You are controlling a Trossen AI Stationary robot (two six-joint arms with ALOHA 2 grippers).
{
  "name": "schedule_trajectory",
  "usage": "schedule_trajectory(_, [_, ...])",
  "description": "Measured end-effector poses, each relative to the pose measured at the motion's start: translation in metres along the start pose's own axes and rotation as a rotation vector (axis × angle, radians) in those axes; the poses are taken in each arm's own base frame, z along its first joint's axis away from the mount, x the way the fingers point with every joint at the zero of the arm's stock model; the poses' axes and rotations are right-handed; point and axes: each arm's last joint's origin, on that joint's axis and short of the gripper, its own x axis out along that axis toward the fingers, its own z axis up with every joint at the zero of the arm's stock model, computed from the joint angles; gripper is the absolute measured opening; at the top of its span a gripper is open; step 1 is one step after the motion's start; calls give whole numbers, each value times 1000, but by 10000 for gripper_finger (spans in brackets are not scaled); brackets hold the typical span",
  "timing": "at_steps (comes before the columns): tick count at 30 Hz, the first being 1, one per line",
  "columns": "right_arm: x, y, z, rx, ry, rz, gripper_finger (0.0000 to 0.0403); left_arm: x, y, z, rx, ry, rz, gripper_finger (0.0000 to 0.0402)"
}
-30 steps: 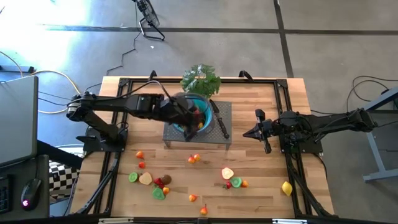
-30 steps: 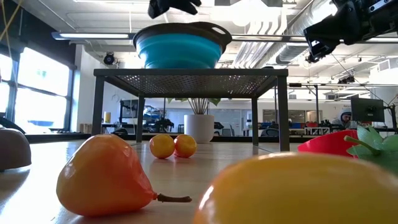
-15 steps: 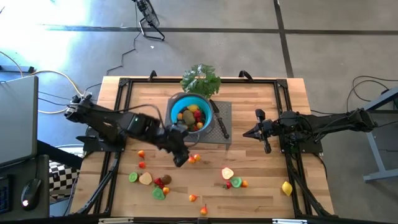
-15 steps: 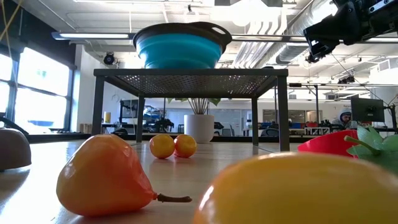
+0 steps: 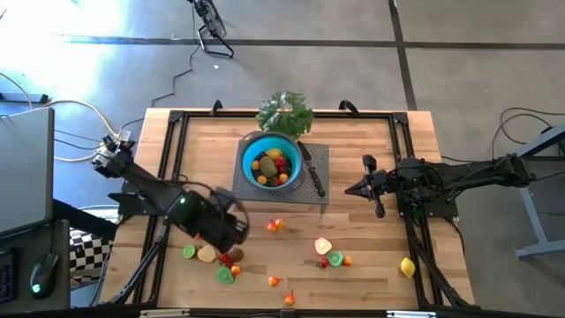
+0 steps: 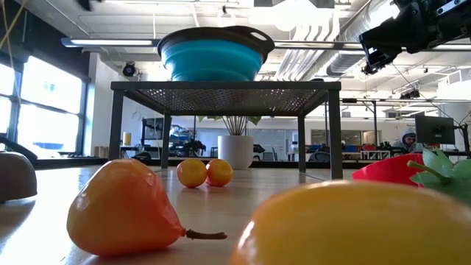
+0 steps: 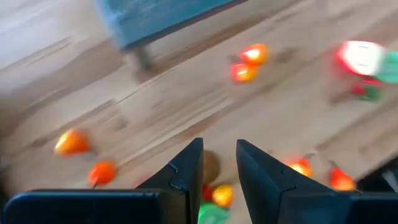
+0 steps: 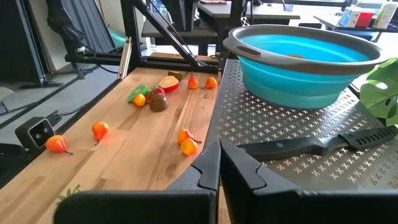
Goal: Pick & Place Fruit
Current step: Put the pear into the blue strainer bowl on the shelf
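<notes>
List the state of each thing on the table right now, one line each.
Left gripper: open a little, empty, above the fruit cluster near the table's front left.
Right gripper: shut, empty, waiting beside the rack.
Blue bowl: upright on the rack, fruit inside.
Knife: flat on the rack beside the bowl.
Loose fruit: scattered on the table.

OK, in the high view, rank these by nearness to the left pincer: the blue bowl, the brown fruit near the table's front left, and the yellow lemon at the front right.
1. Brown fruit, just in front of the left pincer.
2. Blue bowl, on the rack toward the table's back.
3. Yellow lemon, far across near the front right corner.
</notes>
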Motion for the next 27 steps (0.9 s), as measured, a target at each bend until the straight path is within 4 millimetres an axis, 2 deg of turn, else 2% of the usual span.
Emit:
schedule_trajectory(9, [0,0,0,0,0,0,3,17,2,-33,-117,-36,187,93])
schedule_trajectory(18, [0,0,0,0,0,0,3,48,-7,-45,-144,-76,329,93])
schedule_trajectory(23, [0,0,0,0,0,1,3,60,-6,-51,-109,-89,413,93])
schedule_trajectory(27, [0,0,0,2,0,1,3,67,-1,-53,-149,-69,454,93])
